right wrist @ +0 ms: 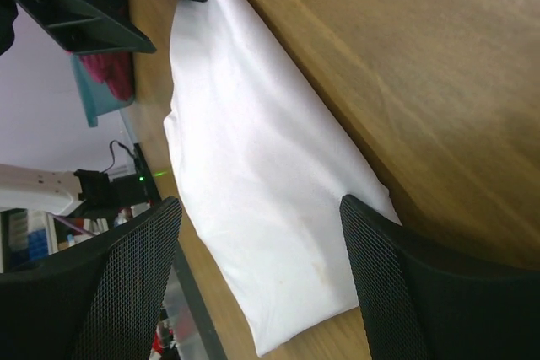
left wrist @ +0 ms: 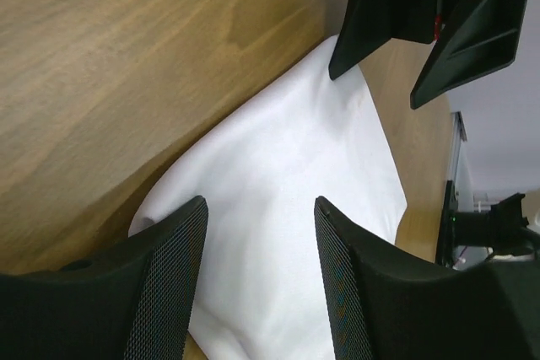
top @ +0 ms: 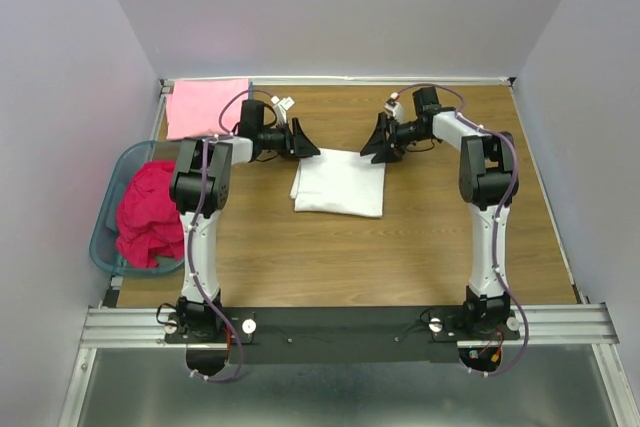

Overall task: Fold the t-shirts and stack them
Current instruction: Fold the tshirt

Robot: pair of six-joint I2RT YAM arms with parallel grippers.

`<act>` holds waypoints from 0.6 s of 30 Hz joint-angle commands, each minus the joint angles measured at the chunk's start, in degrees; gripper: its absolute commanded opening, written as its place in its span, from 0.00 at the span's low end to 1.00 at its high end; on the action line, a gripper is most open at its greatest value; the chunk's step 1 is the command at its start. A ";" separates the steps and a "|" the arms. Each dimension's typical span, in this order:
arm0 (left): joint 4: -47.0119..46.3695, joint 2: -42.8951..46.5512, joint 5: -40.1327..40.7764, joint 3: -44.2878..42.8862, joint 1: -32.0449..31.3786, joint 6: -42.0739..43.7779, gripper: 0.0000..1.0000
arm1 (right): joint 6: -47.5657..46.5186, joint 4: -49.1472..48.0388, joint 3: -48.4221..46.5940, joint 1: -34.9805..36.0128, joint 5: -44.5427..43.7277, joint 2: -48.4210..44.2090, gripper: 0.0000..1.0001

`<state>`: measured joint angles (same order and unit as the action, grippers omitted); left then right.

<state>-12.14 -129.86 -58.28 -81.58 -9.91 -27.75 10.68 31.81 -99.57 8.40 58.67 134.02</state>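
Note:
A white t-shirt (top: 340, 183) lies folded into a rectangle at the table's middle; it also shows in the left wrist view (left wrist: 287, 208) and the right wrist view (right wrist: 261, 191). A light pink t-shirt (top: 207, 107) lies folded at the far left corner. A magenta-red t-shirt (top: 147, 212) is bunched in the teal basket (top: 108, 244). My left gripper (top: 305, 142) is open and empty above the white shirt's far left corner. My right gripper (top: 378, 142) is open and empty above its far right corner. Both sets of jaws stand apart with only cloth seen between them.
The teal basket stands at the table's left edge beside the left arm. Grey walls close in the far side and both sides. The wooden table top (top: 400, 257) runs bare in front of the white shirt up to the metal rail (top: 350, 325).

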 commanded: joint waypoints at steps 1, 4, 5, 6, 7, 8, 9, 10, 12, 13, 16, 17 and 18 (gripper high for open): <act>-1.83 1.97 5.28 1.68 1.21 -1.26 0.62 | -3.20 0.18 -3.34 -0.49 -9.27 4.50 0.83; -1.66 8.03 5.55 3.09 1.74 2.07 0.70 | -3.03 0.27 -5.89 -1.20 -10.60 4.24 0.82; -1.22 9.87 5.81 3.36 1.83 4.61 0.79 | -2.68 0.18 -6.25 -1.20 -10.25 2.32 0.81; 0.26 13.89 5.90 3.53 2.26 6.55 0.84 | -2.42 0.27 -7.12 -1.28 -9.46 1.35 0.81; 1.32 16.02 6.07 3.53 2.35 8.31 0.88 | -1.81 0.27 -7.56 -1.20 -8.41 0.12 0.80; 2.46 18.05 7.29 3.53 2.53 9.98 0.96 | -0.58 0.35 -7.92 -1.02 -6.57 -1.03 0.79; 5.43 21.81 8.44 3.45 2.70 14.26 0.96 | -0.13 0.36 -7.92 -0.85 -6.47 -4.08 0.79; 7.03 23.59 9.67 3.19 3.14 16.13 0.97 | -0.04 0.36 -7.31 -0.41 -6.73 -5.68 0.78; 10.64 28.25 13.96 3.27 3.76 19.47 0.97 | -0.83 0.36 -6.17 1.43 -8.31 -10.41 0.77; 11.60 29.74 17.12 3.18 3.85 20.09 0.97 | -1.27 0.53 -5.47 2.22 -9.27 -11.66 0.76; 13.20 35.19 23.55 4.14 5.42 22.03 0.97 | -4.60 1.06 -3.00 6.96 -16.11 -16.57 0.74; 12.94 36.42 25.04 4.24 6.30 21.95 0.97 | -7.31 1.67 -2.48 8.63 -18.75 -17.55 0.73; 13.80 38.26 27.67 4.15 6.66 22.29 0.97 | -8.73 1.93 -1.60 12.48 -24.86 -18.34 0.70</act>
<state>-3.44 -94.80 -41.50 -78.04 -5.06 -10.15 8.40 32.67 -103.53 12.16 47.07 121.38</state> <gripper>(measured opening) 0.971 0.740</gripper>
